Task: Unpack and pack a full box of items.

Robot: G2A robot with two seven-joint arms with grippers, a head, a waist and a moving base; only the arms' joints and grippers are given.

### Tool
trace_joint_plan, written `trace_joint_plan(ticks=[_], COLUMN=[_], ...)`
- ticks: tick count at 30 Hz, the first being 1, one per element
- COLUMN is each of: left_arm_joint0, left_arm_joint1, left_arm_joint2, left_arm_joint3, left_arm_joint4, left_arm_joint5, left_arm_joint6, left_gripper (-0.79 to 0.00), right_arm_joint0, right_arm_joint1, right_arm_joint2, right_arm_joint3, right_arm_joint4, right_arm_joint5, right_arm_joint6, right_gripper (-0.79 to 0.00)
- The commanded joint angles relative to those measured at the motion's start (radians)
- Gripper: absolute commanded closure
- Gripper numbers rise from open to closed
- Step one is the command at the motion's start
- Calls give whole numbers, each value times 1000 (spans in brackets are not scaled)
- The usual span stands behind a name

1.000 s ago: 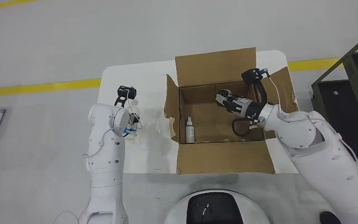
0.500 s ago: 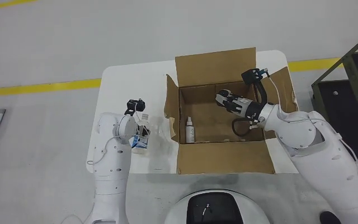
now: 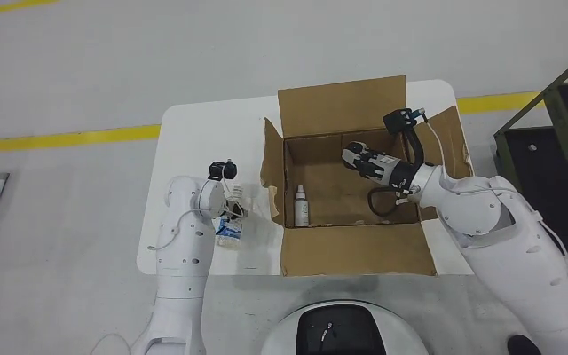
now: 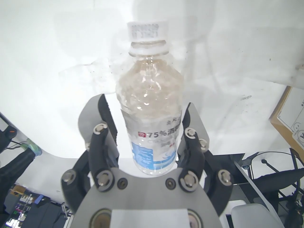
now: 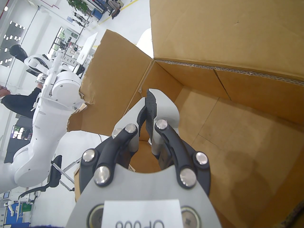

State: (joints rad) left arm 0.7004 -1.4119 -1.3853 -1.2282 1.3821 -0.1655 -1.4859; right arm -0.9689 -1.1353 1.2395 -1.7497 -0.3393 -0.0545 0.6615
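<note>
From above, your left claw [image 3: 232, 216] is releasing the bottle [image 3: 230, 231] on the table [image 3: 191, 142] left of centre, beside the box [image 3: 355, 253]; its wrist view shows the open fingers around it near the base, so move gently; the right wrist view shows the right claw [image 5: 150, 100] closed, empty, inside the box.

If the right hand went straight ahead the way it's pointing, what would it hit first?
The right hand would likely meet the cardboard box, its inside wall near a corner; depth is unclear.
</note>
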Motion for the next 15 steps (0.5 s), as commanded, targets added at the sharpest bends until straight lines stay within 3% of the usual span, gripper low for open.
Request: trace_joint_plan(ticks=[1,6,11,15], left_arm_joint0=[-2,1,19,27], left_arm_joint1=[2,8,16,19], left_arm_joint2=[3,-11,-18,-20], left_arm_joint3=[-2,-35,-104,-125], left_arm_joint4=[-2,-24,-25,-29], left_arm_joint5=[-4,-9,-16,-17], left_arm_joint6=[1,2,13,13], left_gripper=[-785,-785,-785,-785], right_arm_joint0=[0,-14,27,85], right_arm_joint1=[0,1,-2,-6], right_arm_joint2=[0,-11,-54,-120], right_arm_joint3=[0,2,32,71], right_arm_joint4=[0,13,25,22], right_arm_joint5=[0,0,119,137], right_arm_joint6=[0,41,190,342], right_gripper=[0,0,0,0])
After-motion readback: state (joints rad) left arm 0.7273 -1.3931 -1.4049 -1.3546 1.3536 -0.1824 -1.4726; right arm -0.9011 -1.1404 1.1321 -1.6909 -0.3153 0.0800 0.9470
